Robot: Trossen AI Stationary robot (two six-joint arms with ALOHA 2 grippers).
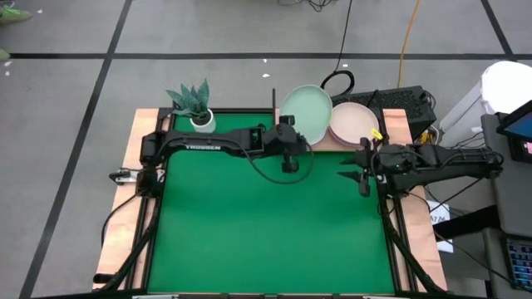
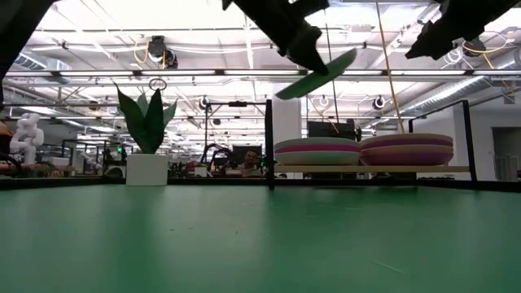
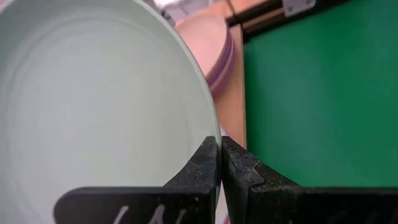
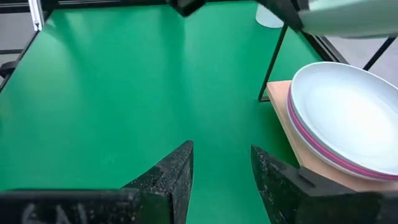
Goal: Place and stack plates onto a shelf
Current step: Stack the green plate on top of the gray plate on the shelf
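Holding a mint plate (image 1: 306, 112) by its rim, the left gripper (image 1: 290, 148) hangs over the far side of the green mat (image 1: 266, 224), just beside the shelf (image 1: 397, 126). Its fingers (image 3: 208, 165) are pinched tight on the plate's edge, as the left wrist view shows. From the low view, the plate (image 2: 316, 75) tilts in the air, above and a little in front of the nearer-left stack (image 2: 317, 150), not touching it.

The shelf lies along the far right edge of the counter (image 1: 116, 224) and carries two stacks side by side: the left one topped by a pale plate over a pink one, and the right stack (image 2: 406, 149) topped in a beige-pink tone with purple beneath.

The right gripper (image 1: 363, 174) hovers over the mat's right edge, near the shelf, its fingers (image 4: 176, 171) spread apart and empty.

A potted plant (image 1: 194, 104) stands at the far left corner of the mat.
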